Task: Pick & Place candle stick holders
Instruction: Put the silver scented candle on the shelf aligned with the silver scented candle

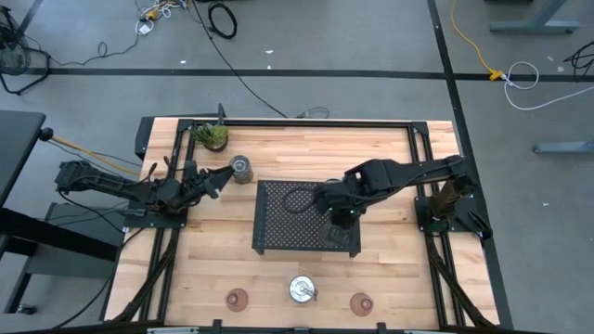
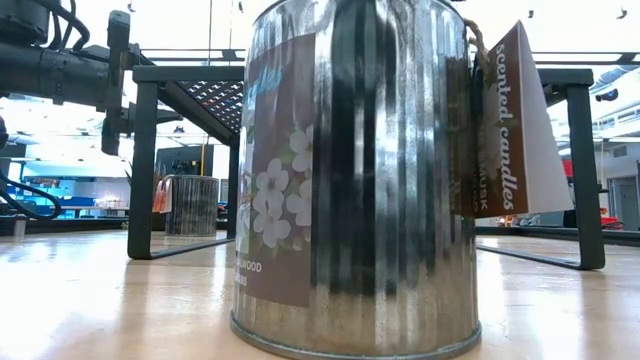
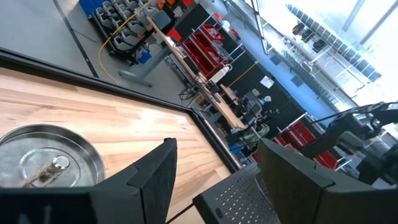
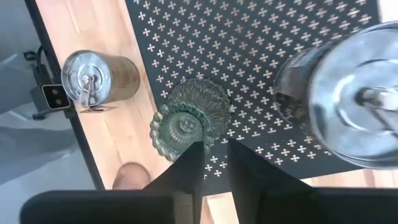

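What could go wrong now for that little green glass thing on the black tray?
1. The olive-green glass holder sits near the edge of the black mesh tray, with the right gripper just above it; a nudge might push it off.
2. A silver metal cup stands close by on the tray, so a sideways move could knock it.

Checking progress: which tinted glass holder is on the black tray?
The olive-green one, right by the right tool; the two reddish-brown ones sit on the bare table.
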